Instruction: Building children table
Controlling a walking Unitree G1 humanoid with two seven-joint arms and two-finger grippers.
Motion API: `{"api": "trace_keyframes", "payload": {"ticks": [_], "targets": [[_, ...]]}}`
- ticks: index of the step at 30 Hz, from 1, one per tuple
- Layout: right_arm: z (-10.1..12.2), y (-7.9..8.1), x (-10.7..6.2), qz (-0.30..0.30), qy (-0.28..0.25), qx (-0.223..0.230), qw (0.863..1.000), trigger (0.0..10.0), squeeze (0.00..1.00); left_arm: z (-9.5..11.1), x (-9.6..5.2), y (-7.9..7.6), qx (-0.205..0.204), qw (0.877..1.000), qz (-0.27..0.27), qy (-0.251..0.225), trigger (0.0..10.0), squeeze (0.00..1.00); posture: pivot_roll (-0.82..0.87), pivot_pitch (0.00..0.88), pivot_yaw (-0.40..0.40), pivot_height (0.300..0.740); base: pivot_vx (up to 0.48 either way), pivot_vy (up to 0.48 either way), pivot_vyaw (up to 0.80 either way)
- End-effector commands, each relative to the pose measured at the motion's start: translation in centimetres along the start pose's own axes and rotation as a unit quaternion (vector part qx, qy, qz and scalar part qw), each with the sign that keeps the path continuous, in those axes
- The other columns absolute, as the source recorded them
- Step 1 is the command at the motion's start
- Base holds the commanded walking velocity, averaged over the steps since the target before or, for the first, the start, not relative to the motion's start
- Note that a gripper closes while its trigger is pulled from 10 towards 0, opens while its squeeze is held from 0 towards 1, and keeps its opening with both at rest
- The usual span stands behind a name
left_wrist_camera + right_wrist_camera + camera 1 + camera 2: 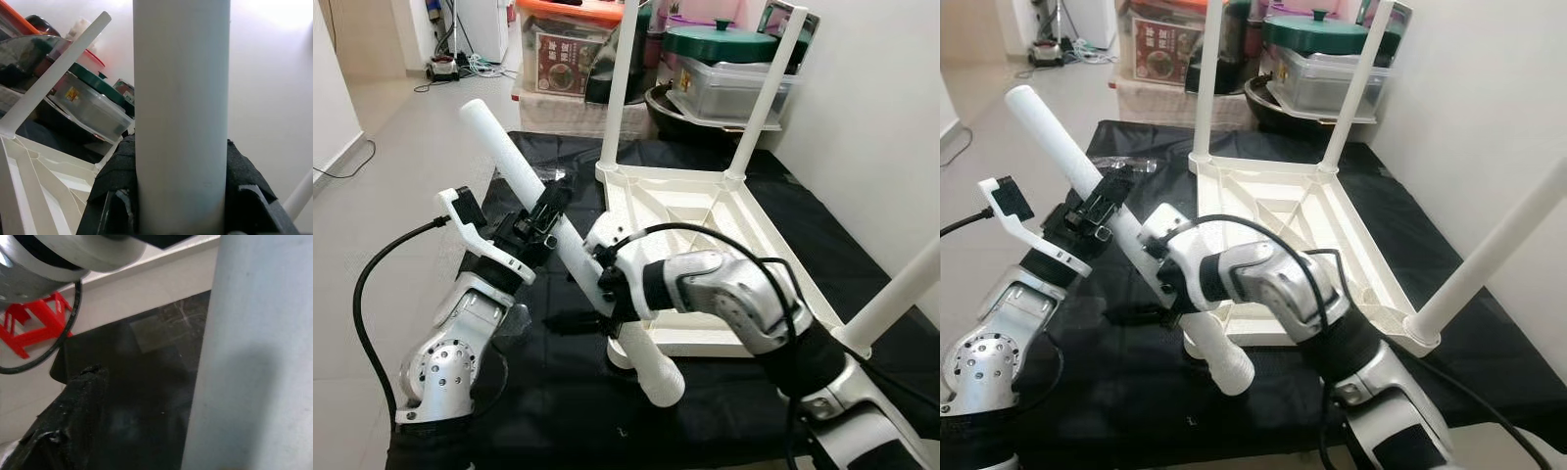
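A white children's table (705, 211) lies upside down on a black mat (568, 411), with three white legs standing up from its corners. A fourth white leg (504, 147) slants from upper left down to the table's near left corner (626, 352). My left gripper (548, 217) is shut on this leg at its middle, and the left wrist view shows the leg (181, 112) clamped between the black pads. My right gripper (579, 311) is lower on the same leg. Its jaws look open: one black finger (73, 426) stands apart from the leg (259, 357).
Behind the mat are stacked a clear plastic container (729, 88), a green-lidded pot (720, 41) and an orange-lidded box (563, 44). A white wall runs along the right. Tiled floor (401, 127) with cables lies to the left.
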State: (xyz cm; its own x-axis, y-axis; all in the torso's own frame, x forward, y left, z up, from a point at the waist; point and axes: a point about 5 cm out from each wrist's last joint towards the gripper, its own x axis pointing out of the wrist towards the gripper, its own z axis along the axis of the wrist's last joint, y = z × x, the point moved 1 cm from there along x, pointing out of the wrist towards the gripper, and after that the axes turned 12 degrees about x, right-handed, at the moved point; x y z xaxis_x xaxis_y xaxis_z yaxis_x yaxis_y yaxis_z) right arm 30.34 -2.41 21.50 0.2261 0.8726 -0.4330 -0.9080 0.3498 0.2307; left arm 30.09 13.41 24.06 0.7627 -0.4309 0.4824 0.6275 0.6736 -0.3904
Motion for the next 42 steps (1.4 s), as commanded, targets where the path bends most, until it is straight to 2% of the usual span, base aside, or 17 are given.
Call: {"api": "trace_keyframes", "payload": {"ticks": [1,2,7,11,18,19,24,31,32,33,34,35,37,38,40,41,42], "targets": [[-0.1,0.4,0.5,0.008,0.011,-0.009,1.0,10.0,0.0,-0.4,0.2,-0.4,-0.006,1.0,-0.01,0.004,0.0,0.0,0.08,0.0,-0.139,0.74,0.0,0.0,0.0],[-0.4,0.3,0.9,0.007,0.017,-0.008,1.0,0.0,0.0,-0.5,0.2,-0.4,-0.005,1.0,-0.01,0.005,0.0,0.0,0.09,0.0,-0.144,0.74,0.0,0.0,0.0],[-0.8,0.1,1.5,-0.007,0.021,0.003,1.0,0.0,0.0,-0.7,0.1,-0.4,-0.005,1.0,-0.008,0.007,0.0,0.0,0.08,0.0,-0.144,0.74,0.0,0.0,0.0],[-0.3,-0.4,2.0,-0.038,-0.007,0.031,0.999,0.0,0.0,-0.9,0.1,-0.1,-0.006,1.0,-0.002,0.008,0.0,0.0,0.08,0.0,-0.141,0.74,0.0,0.0,0.0],[-0.4,-0.5,2.0,-0.047,-0.02,0.05,0.997,0.0,0.0,-1.2,0.2,0.1,-0.001,1.0,0.007,0.014,0.0,0.0,0.08,0.0,-0.139,0.74,0.0,0.0,0.0],[-0.7,-0.6,1.9,-0.047,-0.02,0.058,0.997,0.0,0.0,-1.5,0.3,0.2,-0.007,1.0,0.002,0.019,10.0,1.0,0.08,0.0,-0.138,0.74,0.0,0.0,0.0],[-1.1,-0.8,1.3,-0.05,-0.021,0.071,0.996,0.0,0.0,-1.7,0.2,0.8,0.004,0.999,0.017,0.031,10.0,1.0,0.08,0.0,-0.138,0.74,0.0,0.0,0.0],[-0.9,-1.6,-0.2,-0.058,-0.037,0.09,0.994,0.0,0.0,-0.8,0.0,0.8,0.008,1.0,0.014,0.013,10.0,1.0,0.08,0.0,-0.138,0.74,0.0,0.0,0.0],[-0.3,-2.2,-2.4,-0.064,-0.06,0.109,0.99,0.0,0.0,0.5,-0.6,0.2,-0.004,1.0,-0.015,-0.017,10.0,1.0,0.07,0.0,-0.134,0.74,0.0,0.0,0.0],[-0.3,-2.2,-2.4,-0.064,-0.06,0.109,0.99,0.0,0.0,0.5,-0.6,0.2,-0.004,1.0,-0.015,-0.017,10.0,1.0,0.07,0.0,-0.134,0.74,0.0,0.0,0.0],[0.0,-2.5,-3.7,-0.067,-0.071,0.115,0.988,0.0,0.0,1.2,-1.0,0.0,-0.006,0.999,-0.032,-0.026,10.0,1.0,0.07,0.0,-0.129,0.74,0.0,0.0,0.0],[0.0,-2.5,-3.7,-0.067,-0.071,0.115,0.988,0.0,0.0,1.2,-1.0,0.0,-0.006,0.999,-0.032,-0.026,10.0,1.0,0.07,0.0,-0.129,0.74,0.0,0.0,0.0],[0.3,-2.9,-5.8,-0.074,-0.084,0.116,0.987,0.0,0.0,2.1,-1.5,-0.4,-0.005,0.998,-0.058,-0.031,10.0,1.0,0.07,0.0,-0.131,0.74,0.0,0.0,0.0],[0.3,-2.9,-5.8,-0.074,-0.084,0.116,0.987,0.0,0.0,2.1,-1.5,-0.4,-0.005,0.998,-0.058,-0.031,10.0,1.0,0.07,0.0,-0.131,0.74,0.0,0.0,0.0],[0.5,-3.4,-7.6,-0.086,-0.093,0.115,0.985,0.0,0.0,2.7,-2.0,-0.4,-0.004,0.997,-0.07,-0.031,10.0,1.0,0.07,0.0,-0.13,0.74,0.0,0.0,0.0],[0.9,-3.7,-8.6,-0.094,-0.105,0.116,0.983,0.0,0.0,3.1,-2.3,-0.1,-0.005,0.997,-0.071,-0.032,10.0,0.07,0.07,0.0,-0.128,0.74,0.0,0.0,0.0],[0.9,-3.7,-8.6,-0.094,-0.105,0.116,0.983,0.0,0.0,3.1,-2.3,-0.1,-0.005,0.997,-0.071,-0.032,10.0,0.07,0.07,0.0,-0.128,0.74,0.0,0.0,0.0]]}}
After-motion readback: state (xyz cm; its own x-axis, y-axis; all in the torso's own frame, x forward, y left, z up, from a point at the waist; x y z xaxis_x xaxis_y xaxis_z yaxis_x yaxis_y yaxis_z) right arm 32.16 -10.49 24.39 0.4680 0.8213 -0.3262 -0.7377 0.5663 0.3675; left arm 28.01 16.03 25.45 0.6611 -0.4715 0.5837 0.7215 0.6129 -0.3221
